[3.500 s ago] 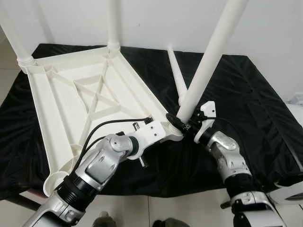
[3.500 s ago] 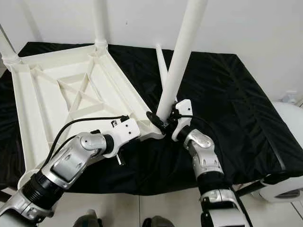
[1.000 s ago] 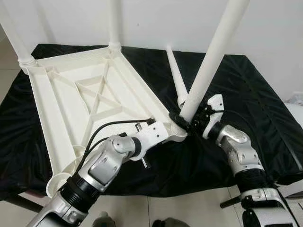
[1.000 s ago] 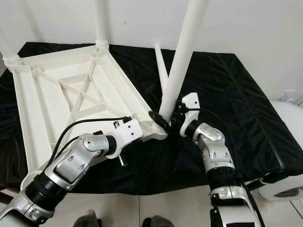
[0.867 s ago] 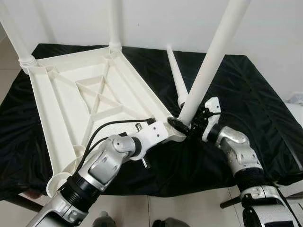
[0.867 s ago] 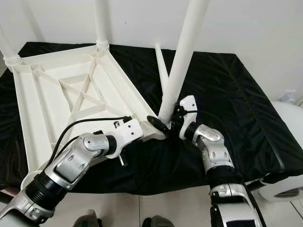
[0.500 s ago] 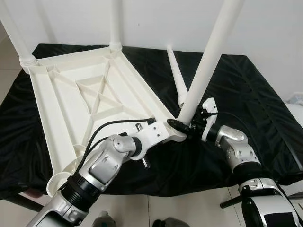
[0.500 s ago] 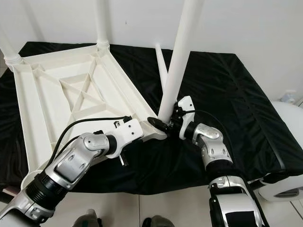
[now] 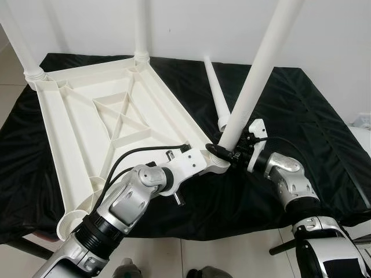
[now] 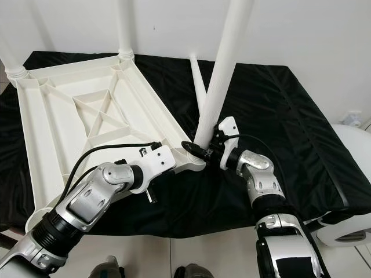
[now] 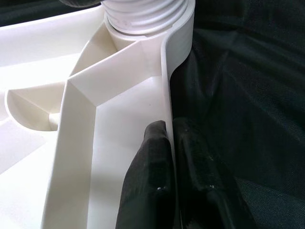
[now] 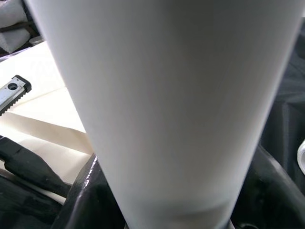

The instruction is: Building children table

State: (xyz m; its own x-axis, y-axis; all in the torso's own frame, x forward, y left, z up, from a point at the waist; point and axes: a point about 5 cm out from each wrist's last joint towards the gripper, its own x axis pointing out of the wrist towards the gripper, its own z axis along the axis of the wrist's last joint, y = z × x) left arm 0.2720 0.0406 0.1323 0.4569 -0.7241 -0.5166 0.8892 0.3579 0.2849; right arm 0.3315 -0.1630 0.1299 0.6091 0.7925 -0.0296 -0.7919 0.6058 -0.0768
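A white tabletop [image 9: 174, 110] lies upside down on a black cloth. Two white legs [image 9: 141, 29] [image 9: 17, 40] stand in its far corners. A third leg [image 9: 255, 75] leans steeply to the right, its base at the near right corner. My right gripper [image 9: 235, 152] is shut on this leg's base; in the right wrist view the leg [image 12: 167, 95] sits between both black fingers [image 12: 81, 191]. My left gripper [image 11: 169, 126] is shut on the tabletop's rim [image 11: 167, 86] just below the threaded corner socket [image 11: 143, 14]. A fourth leg [image 9: 214, 92] lies loose on the cloth behind.
The black cloth [image 9: 313, 116] covers the whole work table, with bare cloth to the right of the tabletop. A white wall stands close behind. A white rounded object [image 10: 348, 226] sits low at the right. Tiled floor shows beyond the front edge.
My right forearm has swung out to the right and the wrist has turned around the leg's base. The leg's tilt has wavered slightly. My left gripper has kept its hold.
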